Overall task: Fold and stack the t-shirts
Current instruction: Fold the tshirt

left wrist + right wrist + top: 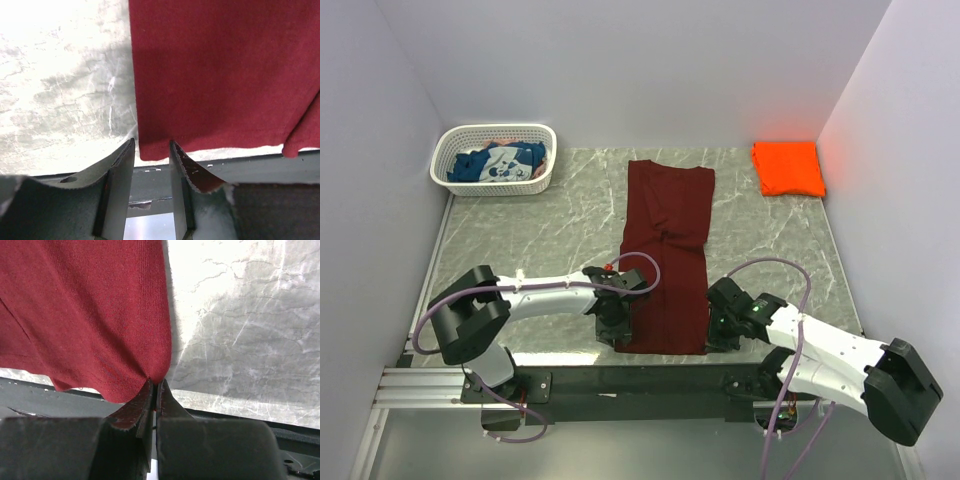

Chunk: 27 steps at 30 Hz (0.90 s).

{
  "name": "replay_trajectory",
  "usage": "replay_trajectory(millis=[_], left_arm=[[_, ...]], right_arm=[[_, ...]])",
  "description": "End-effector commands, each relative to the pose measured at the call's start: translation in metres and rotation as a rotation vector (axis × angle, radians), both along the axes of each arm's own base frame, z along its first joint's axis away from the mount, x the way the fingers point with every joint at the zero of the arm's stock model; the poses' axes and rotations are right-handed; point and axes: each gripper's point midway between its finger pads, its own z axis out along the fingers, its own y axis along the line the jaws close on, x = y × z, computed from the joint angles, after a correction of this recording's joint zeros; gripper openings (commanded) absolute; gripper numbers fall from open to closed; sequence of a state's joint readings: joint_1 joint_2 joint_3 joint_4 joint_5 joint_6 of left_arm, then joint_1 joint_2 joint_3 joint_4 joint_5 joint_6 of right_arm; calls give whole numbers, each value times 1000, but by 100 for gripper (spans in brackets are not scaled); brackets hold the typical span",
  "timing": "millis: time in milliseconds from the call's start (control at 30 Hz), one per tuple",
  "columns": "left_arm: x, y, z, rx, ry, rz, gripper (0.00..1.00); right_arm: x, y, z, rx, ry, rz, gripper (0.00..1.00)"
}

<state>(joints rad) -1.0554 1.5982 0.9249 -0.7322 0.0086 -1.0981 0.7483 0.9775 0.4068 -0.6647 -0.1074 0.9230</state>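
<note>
The maroon t-shirt [665, 240] lies as a long strip down the middle of the table, its hem at the near edge. My left gripper [615, 322] is at the near-left corner; in the left wrist view the fingers [151, 145] stand apart with the shirt's corner [225, 75] between the tips, a gap still showing. My right gripper [717, 325] is at the near-right corner, where its fingers [155, 383] are shut on the maroon cloth [85, 315], which puckers at the pinch. An orange t-shirt [788, 167] lies folded at the back right. The blue t-shirt [500, 163] sits crumpled in the basket.
A white lattice basket [440, 176] stands at the back left corner. Walls close in the table on the left, back and right. The black frame rail [650, 378] runs along the near edge just under the shirt's hem.
</note>
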Motion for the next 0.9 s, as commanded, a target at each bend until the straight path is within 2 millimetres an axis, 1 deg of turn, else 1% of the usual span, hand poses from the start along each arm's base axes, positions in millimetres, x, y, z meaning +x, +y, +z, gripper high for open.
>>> replay_trajectory(millis=[0,300,367,400,433,467,533,567,633,667,700,733,767,800,833,867], left_arm=[[8,-2,3,21,-36,26,39],[-3,3,-16,60,14,-5,40],[-6,4,-20,67,33,-12,38],[-8,6,-22,74,39,-16,36],[-10,6,-24,74,45,-20,30],[-11,8,-25,80,50,-20,21],[-14,11,-26,87,57,-24,8],[-17,11,-25,83,65,-26,1],[-26,15,-24,89,77,-36,1],[-35,20,-21,96,85,-43,1],[-36,22,-18,100,88,-35,1],[-43,25,-16,107,89,-50,1],[-46,26,-9,97,84,-55,1],[-53,32,-6,115,95,-50,1],[-59,34,-2,116,94,-62,1],[-62,35,5,95,92,-66,1]], right_arm=[[-10,-14,-14,-54,18,7,0],[-12,-14,-14,-52,22,10,0],[-12,-14,-15,-52,24,11,0],[-12,-14,-15,-54,24,12,0],[-12,-14,-14,-54,21,13,0],[-11,-14,-14,-54,21,13,0],[-12,-14,-12,-60,20,13,0],[-10,-12,-8,-50,9,12,0],[-18,-12,-4,-41,25,17,0],[-23,-13,-2,-38,38,26,0],[-26,-14,-1,-38,46,25,0],[-31,-15,0,-43,55,38,0],[-32,-14,5,-30,48,44,0],[-38,-19,7,-46,68,46,0],[-42,-20,10,-48,72,57,0],[-43,-17,17,-25,62,61,0]])
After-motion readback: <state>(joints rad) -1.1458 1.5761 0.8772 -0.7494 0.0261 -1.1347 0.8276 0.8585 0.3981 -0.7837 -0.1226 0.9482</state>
